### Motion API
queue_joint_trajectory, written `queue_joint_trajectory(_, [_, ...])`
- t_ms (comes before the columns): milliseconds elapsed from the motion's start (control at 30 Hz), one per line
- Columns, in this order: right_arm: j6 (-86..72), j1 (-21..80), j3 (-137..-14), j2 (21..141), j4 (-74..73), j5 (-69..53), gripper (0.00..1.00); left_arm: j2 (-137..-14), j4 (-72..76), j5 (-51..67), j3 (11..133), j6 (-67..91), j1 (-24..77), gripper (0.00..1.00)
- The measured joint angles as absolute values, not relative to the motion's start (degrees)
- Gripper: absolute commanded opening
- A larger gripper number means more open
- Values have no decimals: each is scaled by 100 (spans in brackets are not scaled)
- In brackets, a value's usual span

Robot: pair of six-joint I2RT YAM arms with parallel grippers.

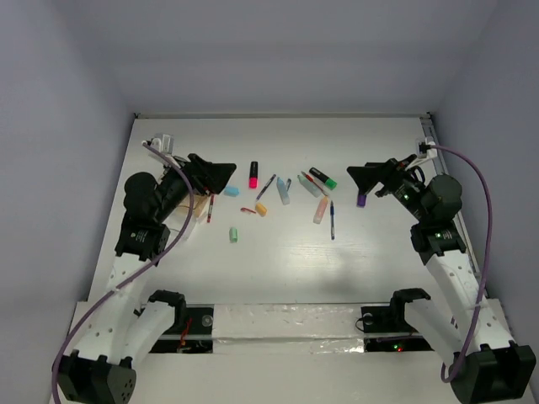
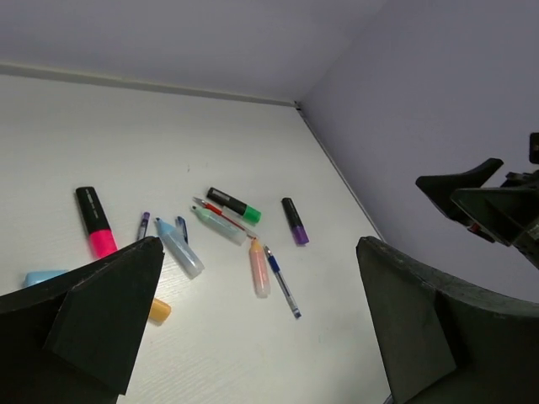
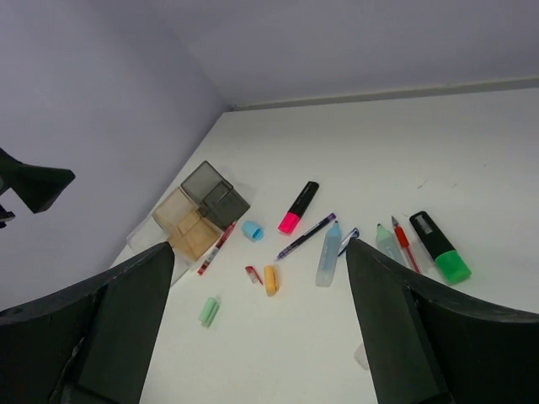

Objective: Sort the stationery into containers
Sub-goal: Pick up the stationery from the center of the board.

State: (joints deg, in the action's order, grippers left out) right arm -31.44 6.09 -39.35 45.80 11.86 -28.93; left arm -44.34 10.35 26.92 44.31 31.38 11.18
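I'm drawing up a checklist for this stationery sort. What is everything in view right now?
Containers: one joined set; grey, tan and clear; left side of the table.
Highlighters: six; pink, pale-blue, mint, green, peach, purple; loose mid-table.
Pens: four; red beside the containers, red against the mint highlighter, purple, blue.
Small pieces: five; pale-blue, orange, red, mint, dark-blue; among the rest.
Table: one; white.
Left gripper: black, open, above the containers.
Right gripper: black, open, near the purple highlighter.
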Motion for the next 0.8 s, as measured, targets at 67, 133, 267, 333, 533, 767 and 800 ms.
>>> queue_joint_trajectory(67, [-3127, 609, -3935, 4580, 1164, -2869, 89, -4615, 1129, 2626, 4427, 3192, 1118, 99])
queue_joint_trajectory(133, [-3114, 615, -3935, 4580, 1131, -2827, 88, -4836, 1321, 2587, 4423, 3293, 1118, 97])
queue_joint_trajectory(267, [-3085, 646, -3935, 4593, 1061, -2742, 87, -5478, 1463, 2012, 4589, 3267, 1494, 57])
queue_joint_trajectory(333, [-3081, 646, -3935, 4613, 1055, -2720, 87, -6012, 1269, 1382, 4952, 3041, 1946, 58])
queue_joint_trajectory(533, [-3063, 646, -3935, 4729, 1048, -2687, 87, -7861, 681, -429, 6353, 2257, 2888, 63])
queue_joint_trajectory(767, [-3061, 681, -3935, 4827, 1033, -2681, 86, -9891, 174, -1367, 7380, 1671, 2939, 64])
queue_joint_trajectory(800, [-3055, 687, -3935, 4834, 1028, -2681, 86, -10180, 89, -1420, 7570, 1616, 2939, 64])
